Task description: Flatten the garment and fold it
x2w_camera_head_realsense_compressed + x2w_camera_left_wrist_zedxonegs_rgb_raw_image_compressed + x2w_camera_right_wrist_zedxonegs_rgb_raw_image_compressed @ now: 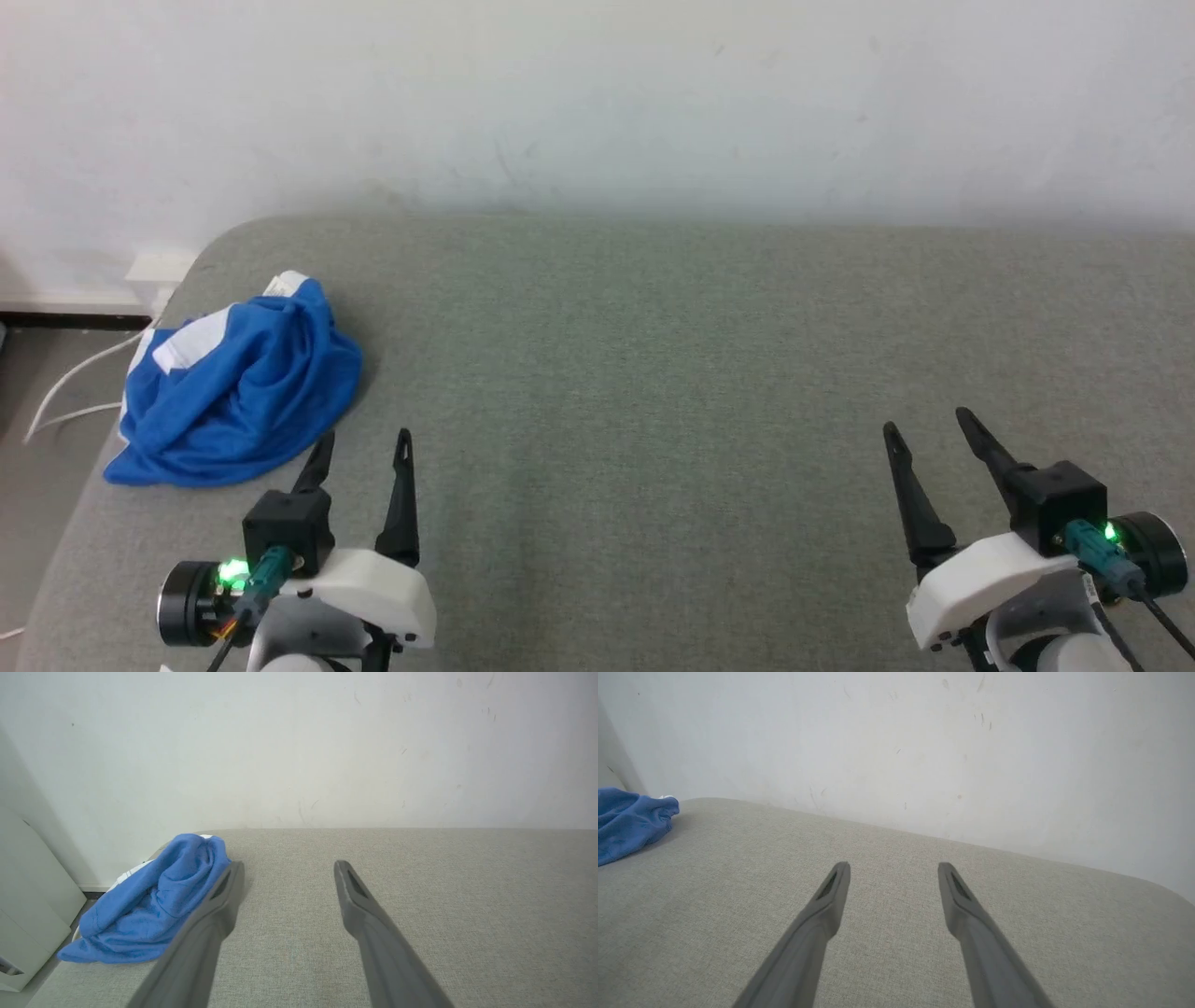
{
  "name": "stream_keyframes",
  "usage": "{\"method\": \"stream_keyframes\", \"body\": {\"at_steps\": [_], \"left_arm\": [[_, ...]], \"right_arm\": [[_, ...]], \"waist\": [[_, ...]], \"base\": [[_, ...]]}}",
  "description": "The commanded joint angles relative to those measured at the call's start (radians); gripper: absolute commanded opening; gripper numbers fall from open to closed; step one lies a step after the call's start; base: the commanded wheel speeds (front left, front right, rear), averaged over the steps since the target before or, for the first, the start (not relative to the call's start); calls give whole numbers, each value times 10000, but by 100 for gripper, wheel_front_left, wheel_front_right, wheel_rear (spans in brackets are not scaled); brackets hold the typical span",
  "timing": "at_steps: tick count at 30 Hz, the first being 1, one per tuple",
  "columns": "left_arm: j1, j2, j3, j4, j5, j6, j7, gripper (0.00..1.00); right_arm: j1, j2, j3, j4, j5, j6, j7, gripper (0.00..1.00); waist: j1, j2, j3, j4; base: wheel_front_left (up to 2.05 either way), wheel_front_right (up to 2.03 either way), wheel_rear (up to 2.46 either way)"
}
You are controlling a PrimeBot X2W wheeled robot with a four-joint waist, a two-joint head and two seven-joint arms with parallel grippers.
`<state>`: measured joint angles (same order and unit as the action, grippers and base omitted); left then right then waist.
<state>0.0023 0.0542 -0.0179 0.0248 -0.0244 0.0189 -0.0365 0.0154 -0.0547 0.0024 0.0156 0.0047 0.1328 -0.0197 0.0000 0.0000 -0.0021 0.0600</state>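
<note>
flattening not begun: the crumpled garment (pixel 238 392) lies just ahead-left of your left gripper (pixel 365 437), fingers apart, possibly touching; next, grasp an edge.

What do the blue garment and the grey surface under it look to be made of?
The garment: probably thin, soft knit or synthetic cloth, matte; it slumps in loose folds. The grey surface: a woven, upholstery-like fabric covering, matte; fine weave texture shows in the wrist views. What lies beneath cannot be told.

Left of my black-fingered left claw (pixel 365 435), I see the crumpled thin-fabric garment (pixel 238 401) is bright blue with white patches.
</note>
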Motion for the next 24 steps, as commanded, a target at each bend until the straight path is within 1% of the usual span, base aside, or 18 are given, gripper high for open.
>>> {"method": "stream_keyframes", "body": {"at_steps": [1,24], "left_arm": [[-52,63,-20,52,-106,90,-112,100],[169,332,-68,-83,-484,424,-505,100]], "right_arm": [[-115,10,42,44,-29,-4,-93,100],[-265,18,337,226,-44,-8,-351,100]], "waist": [[0,0,-2,194],[0,0,-96,1368]], "base": [[0,0,0],[0,0,0]]}}
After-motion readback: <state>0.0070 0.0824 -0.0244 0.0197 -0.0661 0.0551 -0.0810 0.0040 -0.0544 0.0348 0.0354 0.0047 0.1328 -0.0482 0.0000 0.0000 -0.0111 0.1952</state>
